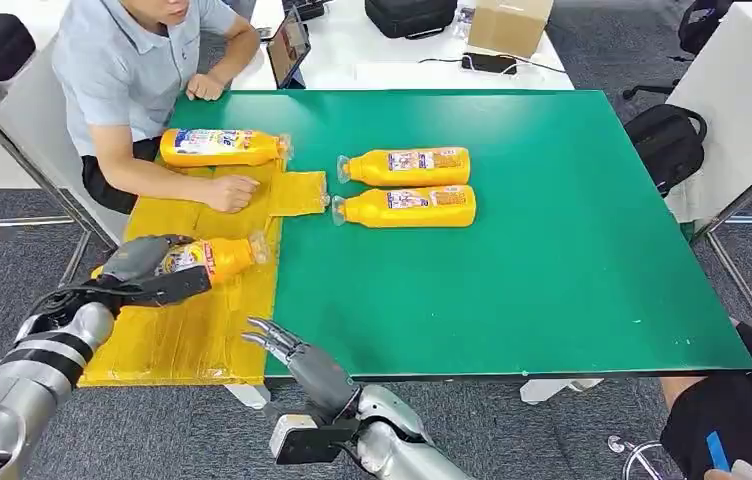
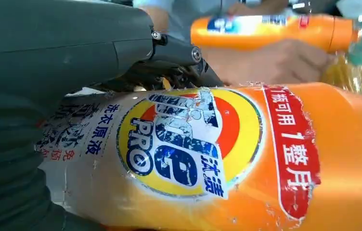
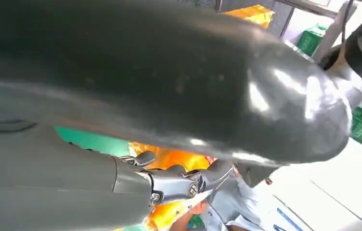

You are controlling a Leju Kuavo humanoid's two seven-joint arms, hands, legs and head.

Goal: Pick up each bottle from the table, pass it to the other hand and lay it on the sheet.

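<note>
Right hand: your right hand sits nearest, at the near table edge, fingers apart, holding nothing.
Left hand: your left hand grips the orange plastic detergent bottle over the yellow crinkled sheet.
Axis: its long axis runs across you, cap away from your left hand.
Remaining: two orange bottles lie side by side on the green tabletop, nearer your right hand.
Placed: another bottle lies at the sheet's far end by a person's hand.

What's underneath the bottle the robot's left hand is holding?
Under the held bottle lies the yellow sheet, spread over the green table. The left hand covers the bottle's base, so I can't tell whether it touches the sheet.
</note>
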